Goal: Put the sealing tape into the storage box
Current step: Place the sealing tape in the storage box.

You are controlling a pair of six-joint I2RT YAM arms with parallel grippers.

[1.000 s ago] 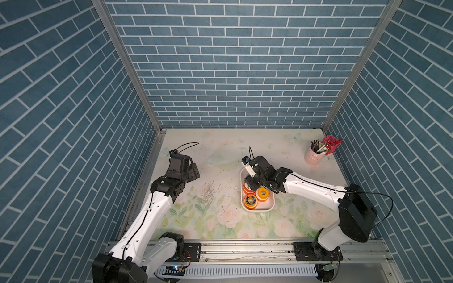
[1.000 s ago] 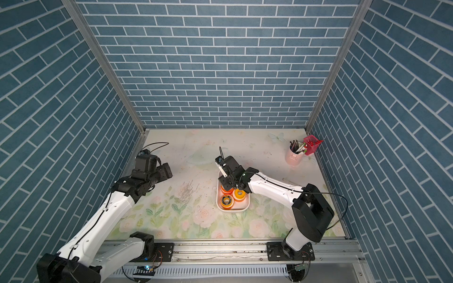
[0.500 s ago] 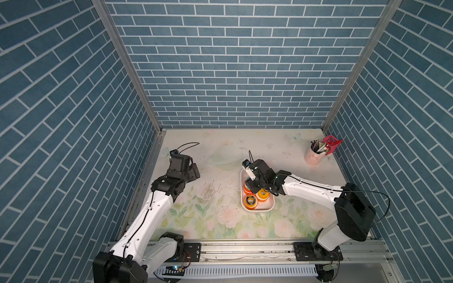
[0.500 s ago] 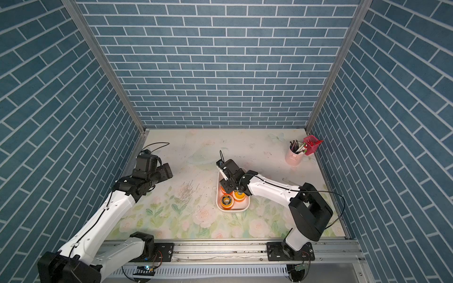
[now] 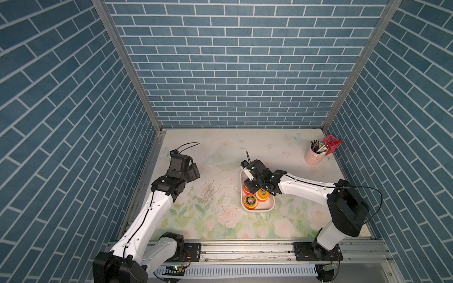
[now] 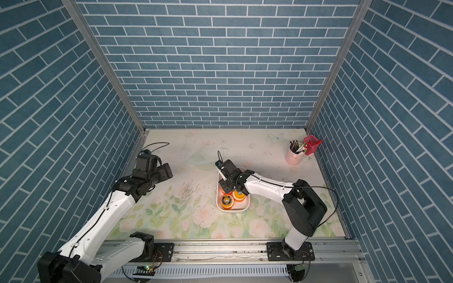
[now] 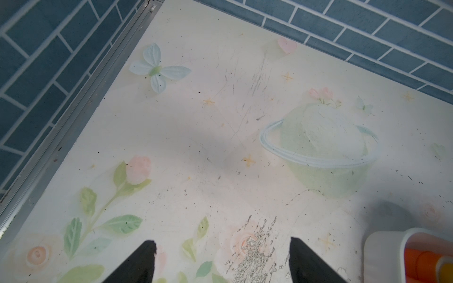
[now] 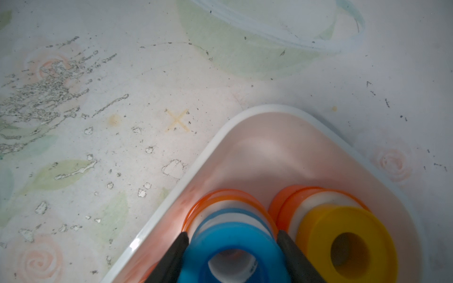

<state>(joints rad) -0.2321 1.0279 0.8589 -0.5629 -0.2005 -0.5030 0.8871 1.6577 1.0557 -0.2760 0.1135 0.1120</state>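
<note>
Right jaws pinching glossy blue tape roll [image 8: 235,235] over white tray [image 8: 245,114], left jaws spread

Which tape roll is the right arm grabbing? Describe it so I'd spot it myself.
Find the white tray in the middle of the table, holding orange-based tape rolls. The blue roll sits between the right gripper's fingers. It alone has a blue top, while the yellow roll beside it has a yellow one.
</note>
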